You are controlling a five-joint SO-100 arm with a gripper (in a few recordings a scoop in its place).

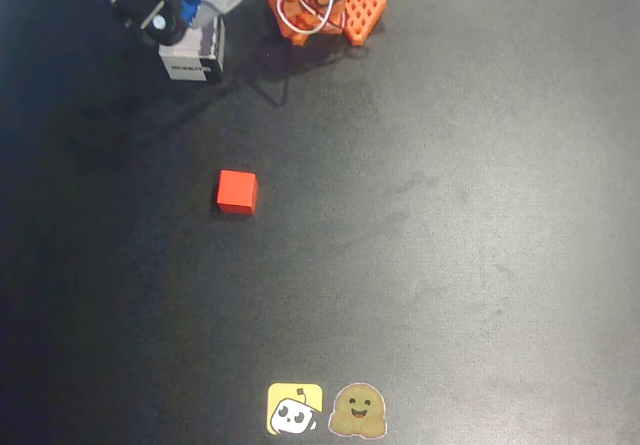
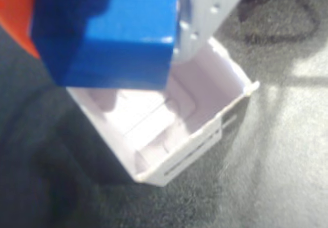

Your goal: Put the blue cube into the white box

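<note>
In the wrist view the blue cube (image 2: pixel 115 38) sits between an orange finger (image 2: pixel 15 13) on the left and a white finger (image 2: pixel 205 7) on the right. My gripper (image 2: pixel 102 59) is shut on it. The cube hangs just above the open top of the white box (image 2: pixel 197 153), over its far left part, and the box inside looks empty. In the overhead view my gripper (image 1: pixel 172 17) is at the top left, over the white box (image 1: pixel 192 62), whose dark label faces the camera. A sliver of the blue cube (image 1: pixel 190 10) shows there.
A red cube (image 1: pixel 237 192) lies on the black table (image 1: pixel 450 215), below and slightly right of the box. The orange arm base (image 1: pixel 335 0) stands at the top centre. Two stickers (image 1: pixel 325 410) sit at the bottom edge.
</note>
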